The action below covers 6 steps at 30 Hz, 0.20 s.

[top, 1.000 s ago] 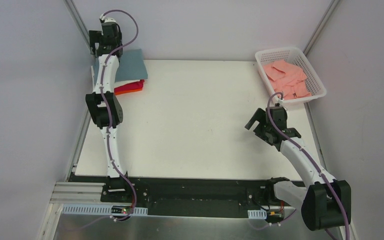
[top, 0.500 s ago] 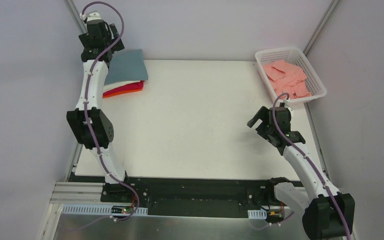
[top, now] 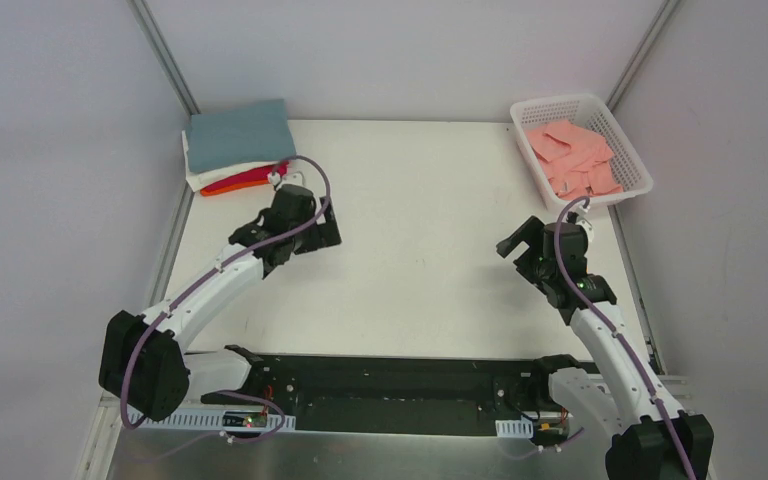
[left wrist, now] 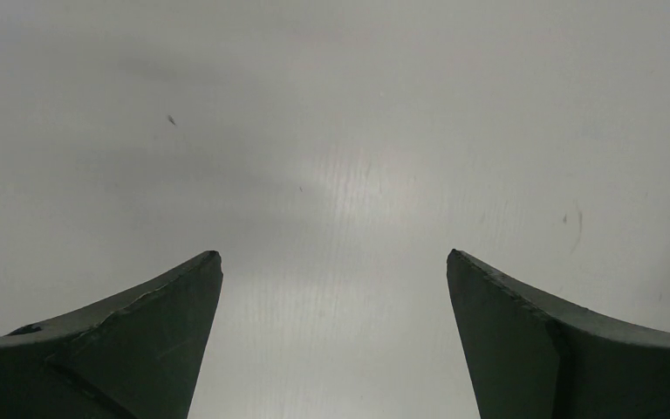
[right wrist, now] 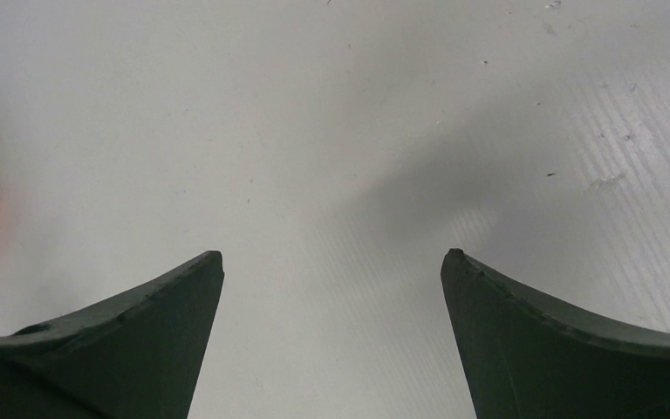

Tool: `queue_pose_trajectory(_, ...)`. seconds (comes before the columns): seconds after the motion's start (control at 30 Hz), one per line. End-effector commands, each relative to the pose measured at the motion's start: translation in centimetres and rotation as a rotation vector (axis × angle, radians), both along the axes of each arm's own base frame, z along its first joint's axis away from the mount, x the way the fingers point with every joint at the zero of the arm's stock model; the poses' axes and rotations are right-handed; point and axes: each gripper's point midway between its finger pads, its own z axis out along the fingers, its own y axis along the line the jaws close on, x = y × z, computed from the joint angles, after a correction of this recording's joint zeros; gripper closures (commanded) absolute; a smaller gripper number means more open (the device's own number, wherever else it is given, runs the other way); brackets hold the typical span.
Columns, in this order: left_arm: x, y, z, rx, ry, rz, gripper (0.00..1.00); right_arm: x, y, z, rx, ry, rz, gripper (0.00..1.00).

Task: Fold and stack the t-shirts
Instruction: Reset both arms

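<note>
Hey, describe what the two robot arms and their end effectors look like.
Both the left arm and right arm have white tubular links joined by chunky black joint housings, with a purple cable running along each. The left end effector and right end effector each have two dark wedge-shaped fingers tapering to blunt tips.
</note>
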Motion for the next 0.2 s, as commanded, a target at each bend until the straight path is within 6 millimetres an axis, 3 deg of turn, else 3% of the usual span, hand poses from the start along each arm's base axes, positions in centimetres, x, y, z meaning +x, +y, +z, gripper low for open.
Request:
queue_pose_trajectory(0.0,-2.26,-1.81,-0.6,-0.075,-0.036,0.0,0.0,0.25,-0.04,0.47,0.027,-0.035,-0.024,0.0)
queue_pose_trajectory(0.17,-3.25,-2.01,-0.5,-0.129,-0.064,-0.009,0.0,0.23,-0.01,0.32,0.027,-0.034,-0.022,0.0)
